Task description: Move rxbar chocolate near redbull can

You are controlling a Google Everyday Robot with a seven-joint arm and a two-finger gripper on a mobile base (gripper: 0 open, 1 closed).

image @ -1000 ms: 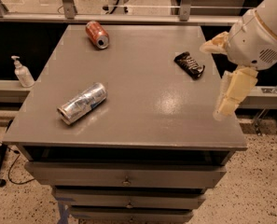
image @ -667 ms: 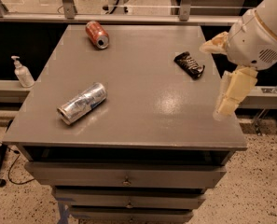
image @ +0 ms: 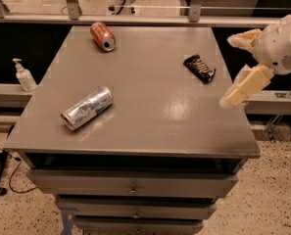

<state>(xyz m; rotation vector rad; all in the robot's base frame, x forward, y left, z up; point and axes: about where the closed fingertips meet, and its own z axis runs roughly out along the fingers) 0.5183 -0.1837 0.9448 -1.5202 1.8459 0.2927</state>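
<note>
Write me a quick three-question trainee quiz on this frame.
1. True or false: on the table, the rxbar chocolate lies apart from the redbull can.
2. The gripper is: A) over the table's middle; B) by its right edge, open, empty; C) gripping the bar.
3. What lies nearest the table's far edge?
Key: 1 true; 2 B; 3 the red-orange soda can.
</note>
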